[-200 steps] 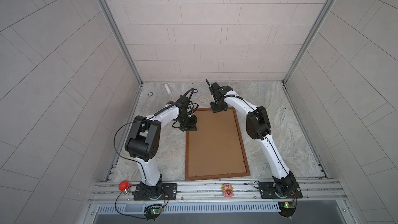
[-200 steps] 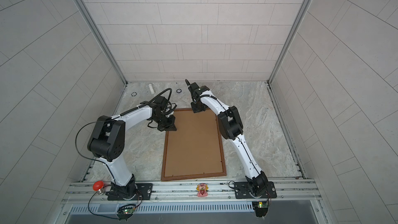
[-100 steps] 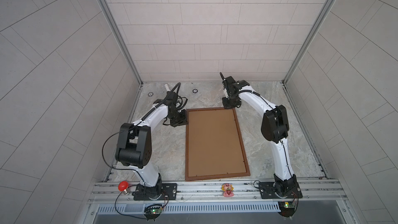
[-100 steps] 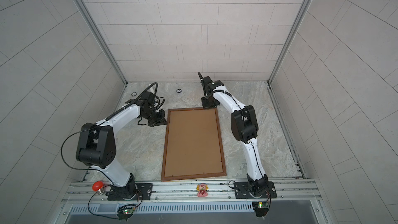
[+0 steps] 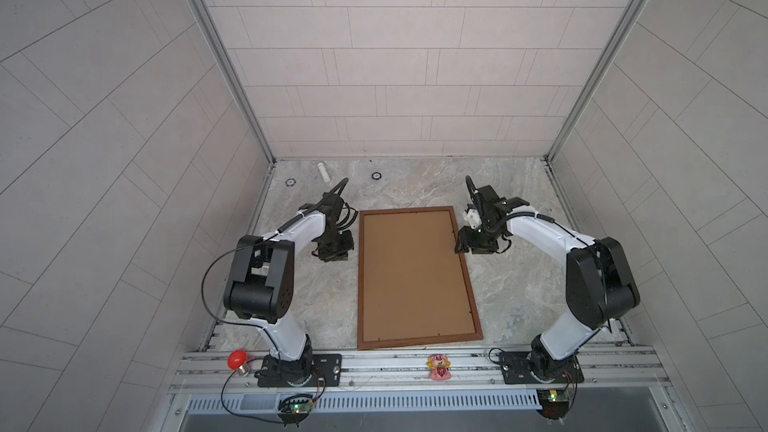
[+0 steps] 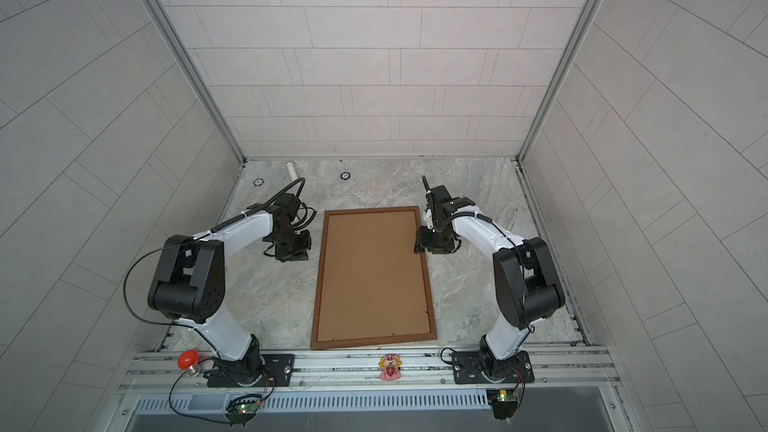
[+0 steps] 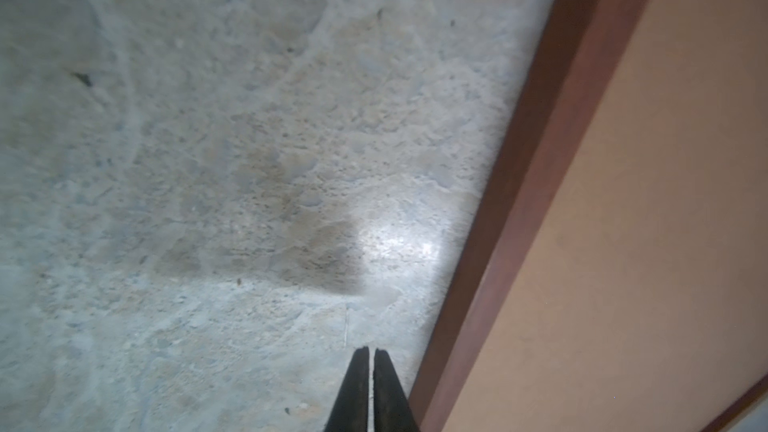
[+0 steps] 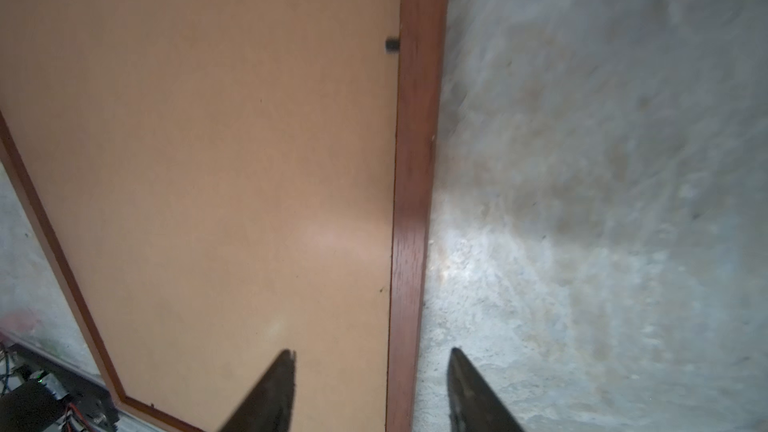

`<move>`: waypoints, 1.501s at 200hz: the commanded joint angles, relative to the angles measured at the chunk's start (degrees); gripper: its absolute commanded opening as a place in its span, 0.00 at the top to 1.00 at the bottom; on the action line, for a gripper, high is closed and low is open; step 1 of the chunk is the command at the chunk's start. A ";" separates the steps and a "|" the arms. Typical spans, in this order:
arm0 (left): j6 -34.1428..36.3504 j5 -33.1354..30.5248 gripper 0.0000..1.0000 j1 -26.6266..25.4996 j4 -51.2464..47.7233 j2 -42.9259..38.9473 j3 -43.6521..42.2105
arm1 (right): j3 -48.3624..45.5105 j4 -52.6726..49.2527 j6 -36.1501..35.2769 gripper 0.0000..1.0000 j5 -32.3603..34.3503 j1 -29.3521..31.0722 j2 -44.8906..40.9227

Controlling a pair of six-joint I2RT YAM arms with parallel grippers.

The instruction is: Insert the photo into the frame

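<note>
On the tabletop, the left hand hangs clenched and empty just beside the frame, lying back-up with its plain backing board in, while the right hand gapes astride the right rail, likely to lift it; no photo or writing shows.

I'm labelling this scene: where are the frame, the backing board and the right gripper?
frame (image 8: 411, 201): right wrist view, on its wooden side rail.
backing board (image 5: 411, 272): in a top view, its middle.
right gripper (image 8: 372, 353): right wrist view, midway between fingertips.
</note>
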 commanded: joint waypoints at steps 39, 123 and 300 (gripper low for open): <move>-0.44 -4.77 0.89 -2.11 -1.55 2.63 -1.91 | -7.26 8.94 -0.95 0.25 -3.14 0.10 -1.65; -2.30 -2.29 0.90 -8.56 0.90 7.40 -0.73 | -10.58 17.29 0.07 0.23 -6.54 0.09 5.64; -2.95 10.00 0.91 -11.73 8.25 10.75 -0.22 | -13.72 51.38 34.94 0.32 -37.33 5.17 -4.35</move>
